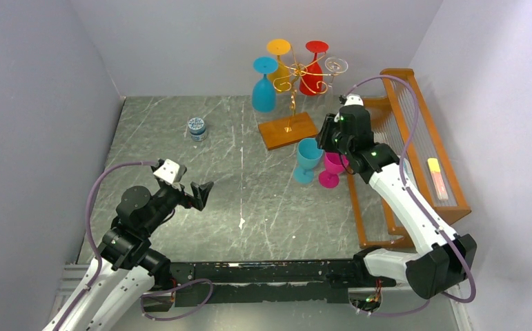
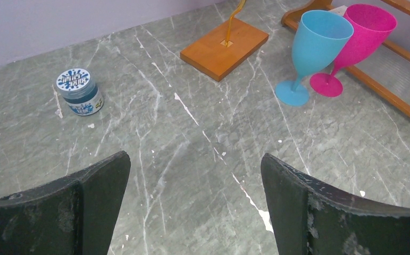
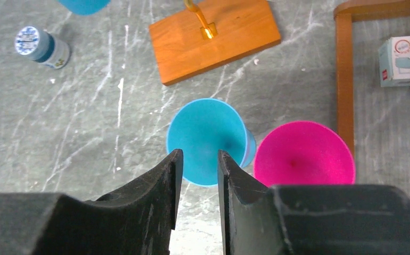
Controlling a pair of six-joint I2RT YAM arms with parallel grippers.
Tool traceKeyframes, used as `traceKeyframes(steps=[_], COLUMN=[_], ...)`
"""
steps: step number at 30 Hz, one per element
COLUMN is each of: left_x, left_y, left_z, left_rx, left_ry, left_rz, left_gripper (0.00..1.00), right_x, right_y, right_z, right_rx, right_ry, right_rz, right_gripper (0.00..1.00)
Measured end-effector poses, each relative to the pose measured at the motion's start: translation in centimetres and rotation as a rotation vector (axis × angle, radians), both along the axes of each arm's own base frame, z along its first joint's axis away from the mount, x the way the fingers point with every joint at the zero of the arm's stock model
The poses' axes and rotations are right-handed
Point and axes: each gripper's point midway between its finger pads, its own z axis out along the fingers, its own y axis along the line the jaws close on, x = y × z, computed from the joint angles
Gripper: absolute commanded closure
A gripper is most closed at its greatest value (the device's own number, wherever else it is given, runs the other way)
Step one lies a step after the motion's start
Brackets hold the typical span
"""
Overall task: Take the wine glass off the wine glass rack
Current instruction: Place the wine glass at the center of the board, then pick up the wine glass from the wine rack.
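The wine glass rack [image 1: 292, 89], a gold wire tree on a brown wooden base [image 1: 288, 129], stands at the back. A blue glass [image 1: 263, 93], a yellow one [image 1: 279, 48], a red one [image 1: 313, 76] and a clear one [image 1: 336, 65] hang upside down on it. A second blue wine glass [image 3: 208, 138] stands upright on the table beside a pink glass [image 3: 303, 154]. My right gripper [image 3: 200, 154] hovers over the blue glass's near rim, jaws slightly apart, nothing between them. My left gripper [image 2: 194, 159] is wide open and empty, raised at the near left.
A small blue-lidded jar [image 1: 196, 128] sits at the back left. An orange wooden frame [image 1: 421, 158] with clear rods runs along the right side, holding a yellow-pink tube [image 1: 437, 178] and a small box [image 3: 404, 59].
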Motion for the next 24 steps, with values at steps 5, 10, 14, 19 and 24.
traceKeyframes(steps=[5,10,14,19,24], left_x=[0.1,0.1,0.0,0.0,0.0], left_y=[-0.1,-0.1,-0.1,-0.1,-0.1], left_z=[-0.2,-0.2,-0.2,-0.2,-0.2], left_rx=[0.004,0.003,0.003,0.003,0.003], left_ry=[0.007,0.007,0.007,0.007,0.007], left_rz=[-0.002,-0.003,-0.004,-0.006,-0.007], left_gripper=[0.03,0.03,0.03,0.03,0.03], right_x=[-0.3,-0.6,-0.6,-0.9,-0.6], right_y=[1.0,2.4,3.1,2.5,0.6], right_z=[2.0,4.3,6.9,10.0,13.5], right_rx=[0.068,0.145,0.192,0.207,0.18], right_ry=[-0.039,-0.073,-0.122,-0.212,-0.32], right_rz=[0.035,0.086,0.113,0.097,0.021], right_gripper=[0.63,0.61,0.6,0.48,0.45])
